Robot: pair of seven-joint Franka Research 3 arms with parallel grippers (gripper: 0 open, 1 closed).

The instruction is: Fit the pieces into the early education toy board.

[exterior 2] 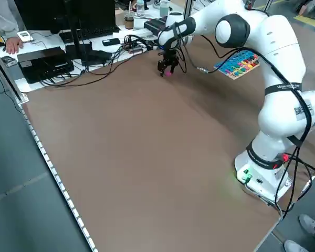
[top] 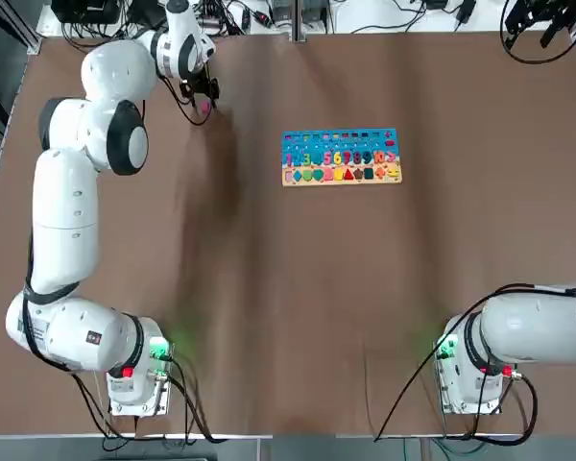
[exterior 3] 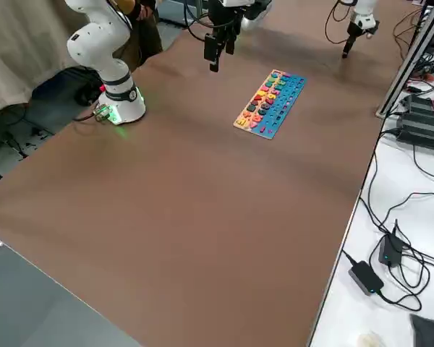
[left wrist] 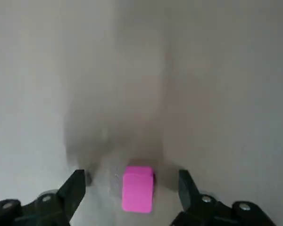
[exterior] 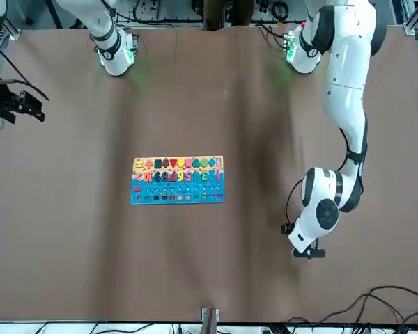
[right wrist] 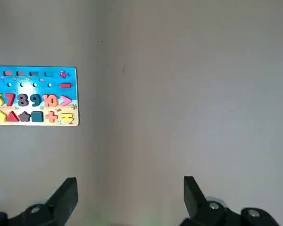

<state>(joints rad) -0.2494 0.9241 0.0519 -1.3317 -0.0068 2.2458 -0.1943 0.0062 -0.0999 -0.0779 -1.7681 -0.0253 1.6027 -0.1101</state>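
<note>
The early education toy board [top: 341, 157] is lying flat on the brown table [top: 288, 307], nearer the far edge than the near one and a little toward the right side. A small pink piece [left wrist: 138, 189] is sitting on the table near the far left corner, well apart from the board. The left gripper [left wrist: 132, 190] is hanging right over it with its fingers spread wide, one on each side, not pinching it. The right gripper [right wrist: 130, 197] is waiting over the right side of the table, its fingers also spread and holding nothing.
</note>
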